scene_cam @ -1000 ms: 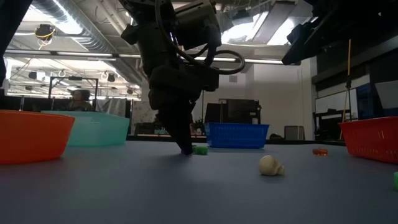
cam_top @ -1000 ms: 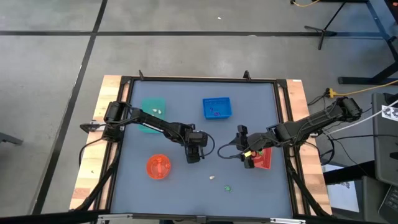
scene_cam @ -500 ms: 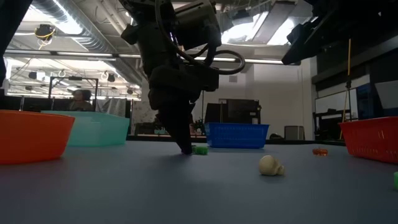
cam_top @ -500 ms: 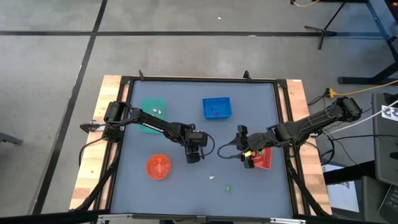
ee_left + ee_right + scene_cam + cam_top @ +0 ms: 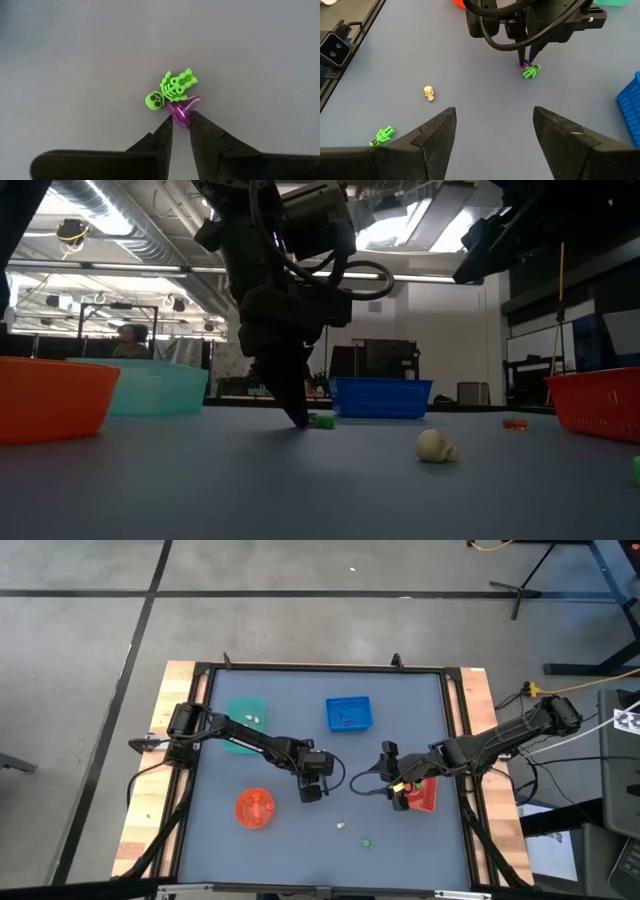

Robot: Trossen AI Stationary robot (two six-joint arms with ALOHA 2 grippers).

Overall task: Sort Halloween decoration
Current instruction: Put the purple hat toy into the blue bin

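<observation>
A grey-blue table (image 5: 300, 710) carries trays at its edges, with small trinkets loose between them. Near the middle, the left gripper (image 5: 180, 125) reaches down, its fingers narrowed around a purple trinket (image 5: 180, 111) touching a green skeleton (image 5: 171, 89), seemingly to separate colours. The right gripper (image 5: 492, 127) waits wide open beside the red tray (image 5: 424, 796), holding nothing.

Arms: both of mine are dark, jointed links, black from shoulder to wrist.
Left gripper (image 5: 180, 131): my two fingers (image 5: 159, 139) are matte black wedges, tapering to narrow tips from a black crossbar.
Left wrist housing (image 5: 540, 20): boxy black casing, with thick black cable looped across its front.
Right gripper (image 5: 492, 127): my fingers (image 5: 432, 132) are broad, black and blunt.
Right arm (image 5: 490, 745): black cable loops at my wrist, with a small yellow-green patch there.
</observation>
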